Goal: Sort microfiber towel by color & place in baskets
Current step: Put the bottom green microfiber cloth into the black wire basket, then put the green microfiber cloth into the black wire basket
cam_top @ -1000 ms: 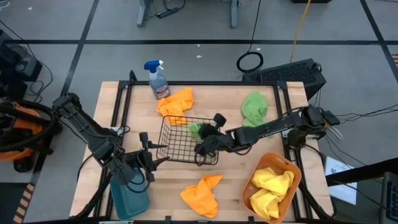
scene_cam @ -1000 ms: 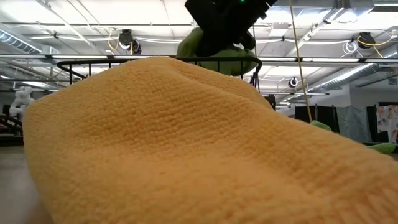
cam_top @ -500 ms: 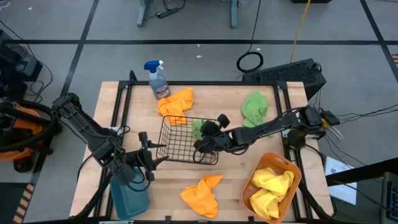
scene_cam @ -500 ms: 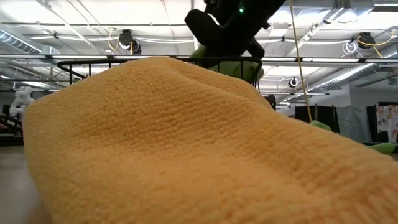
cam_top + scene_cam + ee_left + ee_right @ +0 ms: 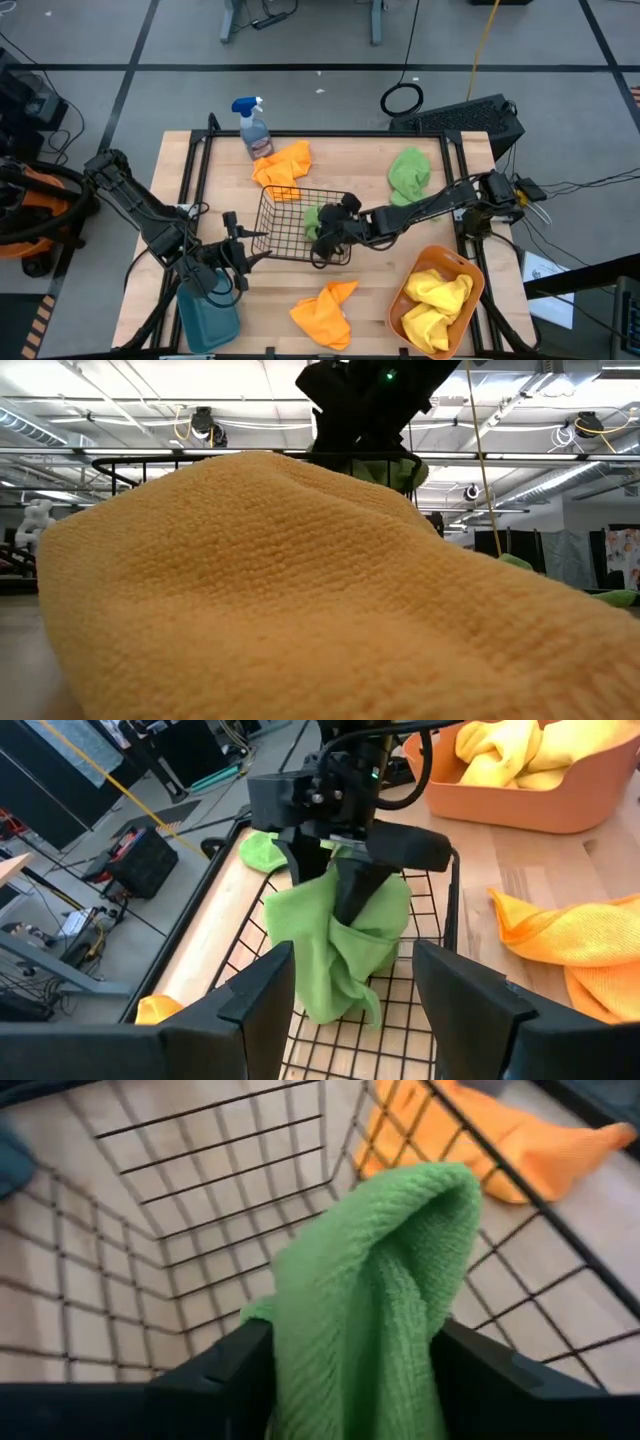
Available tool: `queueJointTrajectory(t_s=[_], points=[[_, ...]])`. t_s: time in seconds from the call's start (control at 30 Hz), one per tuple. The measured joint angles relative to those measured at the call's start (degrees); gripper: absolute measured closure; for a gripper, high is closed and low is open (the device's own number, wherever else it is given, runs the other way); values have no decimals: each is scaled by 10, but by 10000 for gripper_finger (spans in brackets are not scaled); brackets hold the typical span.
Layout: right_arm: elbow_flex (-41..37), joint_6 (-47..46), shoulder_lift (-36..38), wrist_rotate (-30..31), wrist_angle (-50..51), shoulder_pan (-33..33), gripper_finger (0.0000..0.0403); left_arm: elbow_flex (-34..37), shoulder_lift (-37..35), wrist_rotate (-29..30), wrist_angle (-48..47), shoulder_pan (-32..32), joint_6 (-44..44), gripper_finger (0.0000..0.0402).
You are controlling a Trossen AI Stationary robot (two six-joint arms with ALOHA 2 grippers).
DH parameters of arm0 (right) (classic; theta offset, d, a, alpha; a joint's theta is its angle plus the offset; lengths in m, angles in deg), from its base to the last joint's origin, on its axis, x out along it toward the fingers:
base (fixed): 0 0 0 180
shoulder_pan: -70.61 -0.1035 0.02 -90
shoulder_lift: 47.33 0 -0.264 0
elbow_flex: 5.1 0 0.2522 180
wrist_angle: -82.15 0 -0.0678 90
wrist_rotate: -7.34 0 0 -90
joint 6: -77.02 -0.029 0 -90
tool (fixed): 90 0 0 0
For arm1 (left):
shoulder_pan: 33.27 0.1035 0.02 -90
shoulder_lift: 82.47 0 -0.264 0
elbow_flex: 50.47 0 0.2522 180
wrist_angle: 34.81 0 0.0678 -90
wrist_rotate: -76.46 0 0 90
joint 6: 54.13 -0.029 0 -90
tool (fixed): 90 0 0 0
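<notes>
My right gripper [image 5: 327, 222] reaches over the black wire basket [image 5: 285, 235] at mid-table. Its fingers are open, with a green towel [image 5: 340, 950] between them. My left gripper [image 5: 236, 258] waits open over the teal tub [image 5: 208, 312] at the near left, holding nothing. One orange towel [image 5: 283, 165] lies behind the basket and another [image 5: 325, 312] lies at the near edge. A second green towel [image 5: 408, 172] lies at the far right. Yellow towels fill the orange tub [image 5: 470, 290] at the near right. My right gripper has the green towel's bunched upper fold [image 5: 400, 1230] standing between its spread fingers [image 5: 215, 1370], touching both. The fingers slant down from the table's right side. The towel hangs below them inside the basket, and its lower end [image 5: 335, 1005] rests on the mesh floor.
A blue-capped spray bottle [image 5: 253, 125] stands at the far left of the table. In the low view the near orange towel [image 5: 250, 610] fills most of the lower part of the picture. A raised black frame runs along the table's edges.
My right gripper has sunk a little toward the basket, rolled its wrist and opened. The green towel, held up near the basket's rim before, has dropped lower into the basket.
</notes>
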Motion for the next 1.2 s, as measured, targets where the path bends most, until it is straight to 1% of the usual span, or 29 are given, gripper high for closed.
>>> queueJointTrajectory(t_s=[0.13,0.23,0.33,0.4,0.53,0.57,0.63,0.8,0.97,1.03,1.2], points=[[0,42,0,-45,-20,0,150,0,0,0,0,0,0,192],[0,70,0,-74,-27,0,135,0,0,0,0,0,0,192],[0,83,1,-97,-28,0,129,0,0,-2,0,0,0,192],[0,91,2,-98,-31,0,129,0,0,-4,0,0,0,192],[0,127,4,-114,-72,0,128,0,0,-5,0,0,0,192],[0,137,4,-112,-77,0,128,0,0,-5,0,0,0,192],[0,140,5,-83,-64,6,128,0,0,-5,0,0,0,192],[0,126,5,-69,-14,33,128,0,0,-5,0,-2,10,192],[0,133,9,-52,16,40,128,0,0,-6,-2,-2,11,192],[2,143,18,-36,20,40,128,0,0,-6,-7,-2,11,192],[37,160,50,25,110,32,128,0,0,-6,-19,-2,14,192]])
